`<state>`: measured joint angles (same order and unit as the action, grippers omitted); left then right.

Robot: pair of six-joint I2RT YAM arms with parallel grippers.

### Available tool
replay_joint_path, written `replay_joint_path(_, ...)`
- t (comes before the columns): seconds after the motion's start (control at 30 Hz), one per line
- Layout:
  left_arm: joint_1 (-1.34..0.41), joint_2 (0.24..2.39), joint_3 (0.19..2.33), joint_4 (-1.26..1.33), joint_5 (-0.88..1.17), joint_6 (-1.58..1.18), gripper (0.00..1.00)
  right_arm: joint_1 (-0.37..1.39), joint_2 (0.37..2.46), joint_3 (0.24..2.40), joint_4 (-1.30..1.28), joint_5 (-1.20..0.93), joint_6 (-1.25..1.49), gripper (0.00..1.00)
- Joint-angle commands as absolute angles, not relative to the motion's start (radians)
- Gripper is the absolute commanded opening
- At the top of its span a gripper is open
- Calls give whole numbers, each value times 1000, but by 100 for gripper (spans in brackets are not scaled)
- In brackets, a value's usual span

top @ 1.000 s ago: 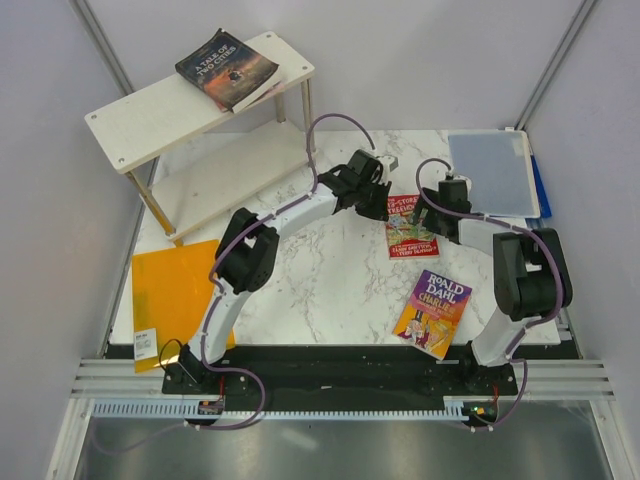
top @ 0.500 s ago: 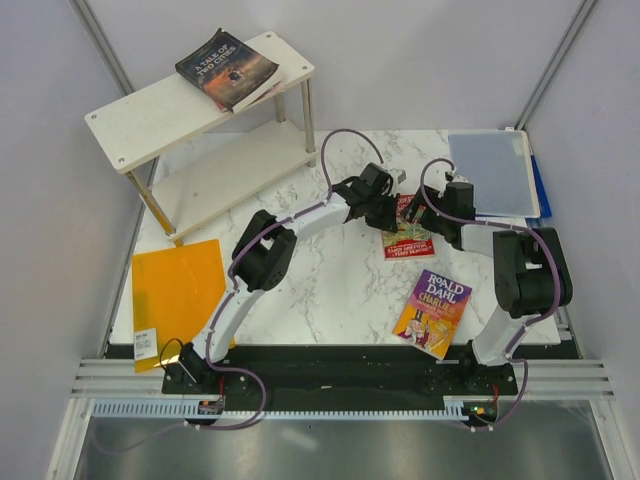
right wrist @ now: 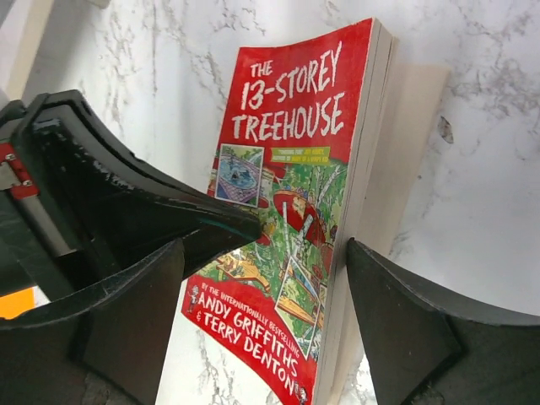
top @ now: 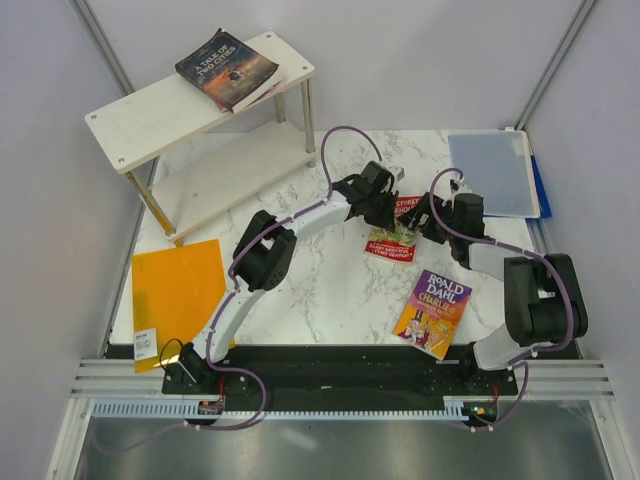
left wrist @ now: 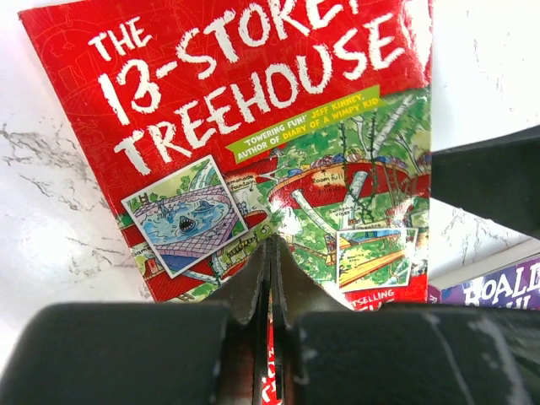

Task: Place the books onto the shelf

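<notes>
The red-and-green "Treehouse" paperback [top: 392,240] is found right of the centre of the white marbled desk [top: 320,290]. The middle of its cover is under the tips of the left claw [left wrist: 270,245], whose jaws are clamped together on nothing. The right claw [right wrist: 263,253] is spread apart astride the book's long sides, and no contact can be made out. The pale two-tier wooden shelf [top: 150,115] stands at the far left corner, on the left arm's side, so the carry is judged to be that arm's.

You see a red Treehouse book [top: 393,230] with white lettering and green drawings. The counter [top: 330,290] is white marble, veined grey. Your left claw [left wrist: 270,249] and right claw [right wrist: 295,245] are black. The Roald Dahl book [top: 433,312] is purple and yellow, the shelf [top: 150,122] whitish, the Tale of Two Cities book [top: 226,68] dark, the sheet [top: 175,290] orange, the folder [top: 490,172] blue-grey.
</notes>
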<state>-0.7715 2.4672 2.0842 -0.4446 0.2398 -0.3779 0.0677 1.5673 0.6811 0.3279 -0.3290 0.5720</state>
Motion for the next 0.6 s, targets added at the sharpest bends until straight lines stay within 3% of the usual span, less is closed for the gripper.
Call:
replay_joint_path(0.0, -781, 2542, 2095, -532, 204, -376, 2, 87, 1554, 647, 477, -451, 644, 84)
replay_joint_path(0.17, -781, 2549, 2114, -551, 219, -377, 2, 86, 1675, 664, 517, -449, 675, 83)
replay_joint_path(0.27, -781, 2551, 2118, -552, 235, -379, 2, 87, 1751, 666, 587, -462, 719, 76)
replay_joint_path(0.3, -781, 2553, 2120, -555, 236, -379, 2, 87, 1769, 661, 625, -475, 733, 60)
replay_joint_path(0.4, -781, 2554, 2118, -560, 235, -376, 2, 89, 1828, 646, 808, -531, 837, 33)
replay_joint_path(0.47, -781, 2554, 2118, -564, 233, -373, 2, 89, 1856, 634, 939, -552, 879, 29)
replay_joint_path(0.57, -781, 2556, 2120, -571, 233, -371, 2, 87, 1882, 627, 1073, -566, 949, 31)
